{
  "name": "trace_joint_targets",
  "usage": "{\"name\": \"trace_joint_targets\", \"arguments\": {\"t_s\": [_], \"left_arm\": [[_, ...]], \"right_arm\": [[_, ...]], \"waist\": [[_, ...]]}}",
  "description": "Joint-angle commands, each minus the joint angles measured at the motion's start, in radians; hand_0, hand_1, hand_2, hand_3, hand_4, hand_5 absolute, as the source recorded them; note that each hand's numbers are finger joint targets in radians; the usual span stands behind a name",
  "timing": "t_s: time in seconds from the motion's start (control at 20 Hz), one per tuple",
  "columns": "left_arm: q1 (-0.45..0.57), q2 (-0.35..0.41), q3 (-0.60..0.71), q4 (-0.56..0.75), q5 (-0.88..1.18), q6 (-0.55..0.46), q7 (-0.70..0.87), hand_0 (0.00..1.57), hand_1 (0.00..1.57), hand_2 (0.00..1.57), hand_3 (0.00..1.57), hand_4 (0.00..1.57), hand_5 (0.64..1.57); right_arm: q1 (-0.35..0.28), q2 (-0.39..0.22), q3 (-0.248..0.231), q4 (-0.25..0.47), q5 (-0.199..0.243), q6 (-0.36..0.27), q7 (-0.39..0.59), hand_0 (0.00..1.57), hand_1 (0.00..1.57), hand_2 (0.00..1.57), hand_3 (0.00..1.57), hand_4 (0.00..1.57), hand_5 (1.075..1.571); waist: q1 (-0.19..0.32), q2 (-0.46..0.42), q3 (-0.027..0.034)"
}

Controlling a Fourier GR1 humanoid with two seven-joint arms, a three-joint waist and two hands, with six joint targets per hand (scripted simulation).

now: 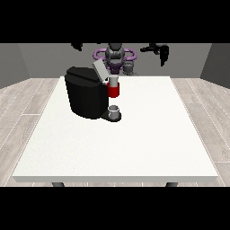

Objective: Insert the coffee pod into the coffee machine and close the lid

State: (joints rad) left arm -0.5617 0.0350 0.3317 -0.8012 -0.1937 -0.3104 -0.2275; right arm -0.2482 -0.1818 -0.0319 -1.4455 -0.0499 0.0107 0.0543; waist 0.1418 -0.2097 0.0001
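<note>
1. Black coffee machine (85, 96) stands on the white desk (134, 139), its grey lid (99, 69) tilted up; a small cup (114, 111) sits on its tray.
2. No separate coffee pod shows; the white cylinder above the red part (114, 91) may be it, already seated. I cannot tell.
3. Both hands hang high, well apart from the machine. The hand at the view's right (162, 53) droops with fingers relaxed, holding nothing; the hand at the view's left (77, 46) is too small to judge.
4. Risks: shutting the lid on a crooked pod could jam it; a sideways reach might shove the machine or tip the cup.
</note>
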Motion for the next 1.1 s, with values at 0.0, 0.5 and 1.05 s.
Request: {"name": "trace_joint_targets", "arguments": {"t_s": [0.0, 0.5, 1.05], "left_arm": [[0.051, -0.009, -0.019, -0.096, 0.030, 0.006, -0.013, 0.00, 0.00, 0.00, 0.00, 0.00, 1.571], [0.166, -0.010, -0.064, -0.333, 0.149, 0.003, 0.145, 0.00, 0.00, 0.00, 0.00, 0.00, 1.571], [0.286, -0.006, -0.160, -0.526, 0.157, 0.074, 0.155, 0.00, 0.00, 0.00, 0.00, 0.00, 1.571]], "right_arm": [[-0.060, 0.026, 0.026, 0.024, 0.043, -0.020, -0.021, 0.00, 0.00, 0.00, 0.00, 0.00, 1.571], [-0.125, 0.010, -0.063, 0.175, -0.030, 0.035, -0.020, 0.00, 0.00, 0.00, 0.00, 0.00, 1.571], [-0.266, 0.022, -0.054, 0.329, 0.023, 0.040, -0.112, 0.00, 0.00, 0.00, 0.00, 0.00, 1.571]], "waist": [[0.017, 0.059, 0.0000], [0.027, 0.105, 0.0001], [0.002, 0.211, 0.0000]]}}
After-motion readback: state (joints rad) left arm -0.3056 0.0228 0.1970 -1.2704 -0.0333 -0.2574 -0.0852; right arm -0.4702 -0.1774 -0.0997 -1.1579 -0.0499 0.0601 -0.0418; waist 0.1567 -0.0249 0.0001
